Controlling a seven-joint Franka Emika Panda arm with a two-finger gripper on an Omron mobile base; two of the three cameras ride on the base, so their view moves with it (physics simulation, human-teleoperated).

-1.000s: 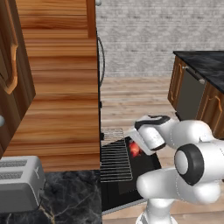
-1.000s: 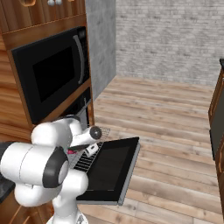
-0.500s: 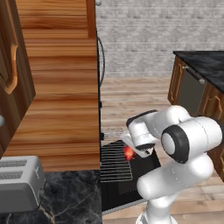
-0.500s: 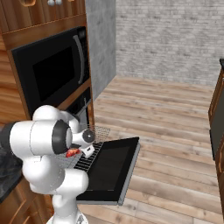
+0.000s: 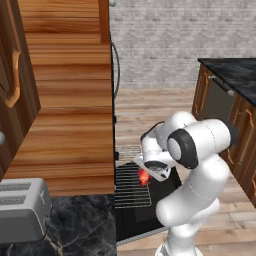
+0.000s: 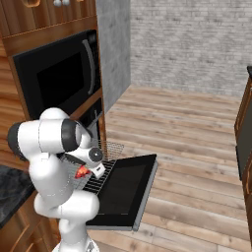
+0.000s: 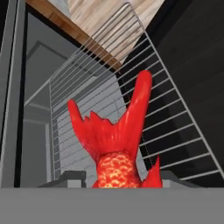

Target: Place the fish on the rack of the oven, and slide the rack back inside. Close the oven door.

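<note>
Two finger tips (image 7: 70, 178) of the gripper (image 7: 117, 179) clamp the fish (image 7: 114, 142), tail up; head cut off by the frame bottom. Fish hangs above the pulled-out rack (image 7: 175, 127), contact unclear. From the left base, the fish (image 5: 144, 176) is partly hidden behind the gripper (image 5: 150, 172), over the rack (image 5: 131, 182). Oven door (image 6: 125, 189) lies dropped open beyond the arm; oven (image 6: 96, 120) cavity mostly hidden. Toaster (image 5: 20, 210) cut off at left edge. Microwave (image 6: 56, 74) sits above. No readable labels.
</note>
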